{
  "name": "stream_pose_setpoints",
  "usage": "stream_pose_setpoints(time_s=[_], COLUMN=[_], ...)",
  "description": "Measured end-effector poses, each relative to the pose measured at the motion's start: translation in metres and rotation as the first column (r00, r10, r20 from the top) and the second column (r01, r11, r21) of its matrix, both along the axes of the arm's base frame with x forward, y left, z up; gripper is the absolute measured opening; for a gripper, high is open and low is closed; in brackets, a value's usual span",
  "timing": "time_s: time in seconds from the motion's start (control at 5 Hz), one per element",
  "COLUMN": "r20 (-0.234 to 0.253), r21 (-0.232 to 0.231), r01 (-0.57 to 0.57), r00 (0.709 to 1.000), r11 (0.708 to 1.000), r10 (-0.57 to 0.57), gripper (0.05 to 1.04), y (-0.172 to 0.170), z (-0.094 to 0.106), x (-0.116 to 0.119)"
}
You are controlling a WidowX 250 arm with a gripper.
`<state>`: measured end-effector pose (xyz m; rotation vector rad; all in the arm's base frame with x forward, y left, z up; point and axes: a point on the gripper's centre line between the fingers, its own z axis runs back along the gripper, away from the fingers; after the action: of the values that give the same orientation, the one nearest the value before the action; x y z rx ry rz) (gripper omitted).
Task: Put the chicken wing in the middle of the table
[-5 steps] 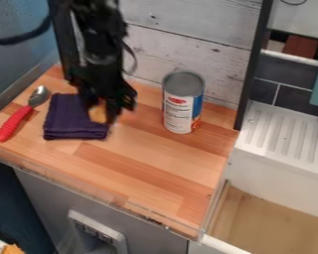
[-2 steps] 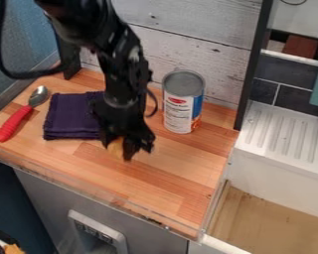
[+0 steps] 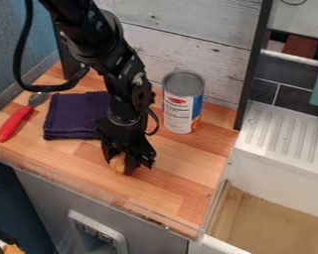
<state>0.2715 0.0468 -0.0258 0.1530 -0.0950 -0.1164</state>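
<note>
One wooden table [image 3: 182, 161] beside whitewashed planks [image 3: 188, 44].

Golden-brown chicken wing [image 3: 118, 162], partly hidden, held in the black gripper [image 3: 123, 166] — low over the front middle of the table [image 3: 178, 171], contact unclear — the table flat, wooden, in pale and reddish-brown strips.

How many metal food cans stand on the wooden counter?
1: the cylindrical can with a white-and-blue label, upright, picture-right of the black two-finger gripper, near the whitewashed plank wall. The black arm may hide others.
</note>
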Motion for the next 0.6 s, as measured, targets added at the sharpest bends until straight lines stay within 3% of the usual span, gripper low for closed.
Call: stream_pose_setpoints(time_s=[0.2,0.4,0.6], r20=[-0.009,-0.009,-0.021], r21=[-0.007,-0.021,-0.032], r01=[0.008,0.008,0.018], r00=[1.000,1.000,1.000], r11=[1.000,1.000,0.999], r10=[-0.008,-0.008,-0.018], gripper=[0.528,0.599,0.900], y=[-0.0019,-0.0038,-0.0052], z=[-0.0054,-0.0065,-0.0075], x=[-0.0001,-0.0002,0.0021])
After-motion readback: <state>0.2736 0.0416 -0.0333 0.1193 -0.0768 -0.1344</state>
